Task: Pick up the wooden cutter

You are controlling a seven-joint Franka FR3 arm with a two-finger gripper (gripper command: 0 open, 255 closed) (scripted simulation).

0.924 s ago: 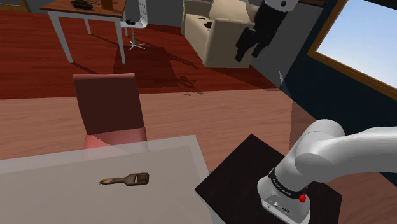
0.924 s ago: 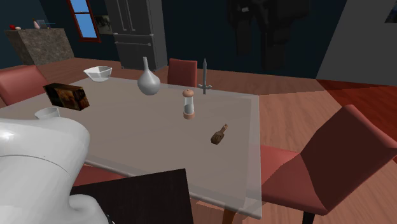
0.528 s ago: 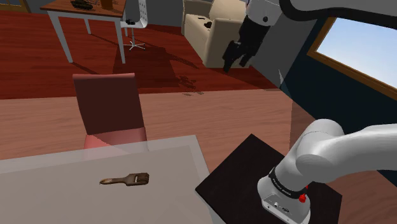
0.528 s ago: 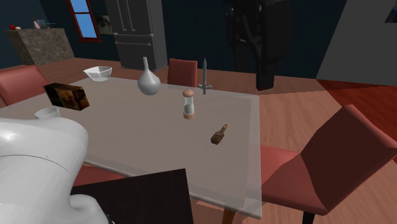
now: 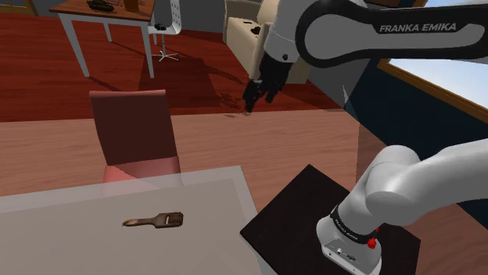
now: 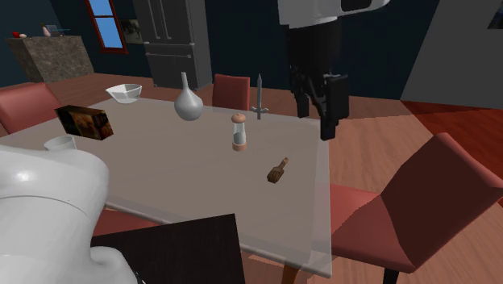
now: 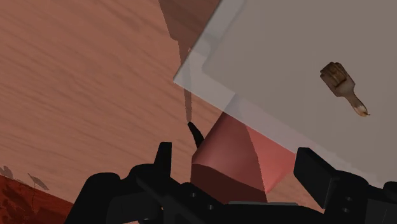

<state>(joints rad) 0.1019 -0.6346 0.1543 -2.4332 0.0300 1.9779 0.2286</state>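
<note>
jaws apart; blade of cutter [image 7: 344, 88] indistinct.

Evenly, softly lit (flat simulator light). Bright at the window [image 5: 453, 80], upper right of the shoulder view; faint shadows across the red floor [image 5: 195, 78], upper middle.

The pale tabletop [image 6: 177, 165] carries a white bowl [image 6: 123, 93], a grey vase [image 6: 188, 103], a grinder [image 6: 239, 131], an upright grey dagger [image 6: 259, 98], a dark brown box [image 6: 84, 123] and a white cup [image 6: 60, 144]. A red chair [image 6: 419, 202] stands at the second exterior view's right, and a second chair [image 6: 231, 90] at the far edge. Beyond them stands a grey fridge [image 6: 171, 40].
</note>
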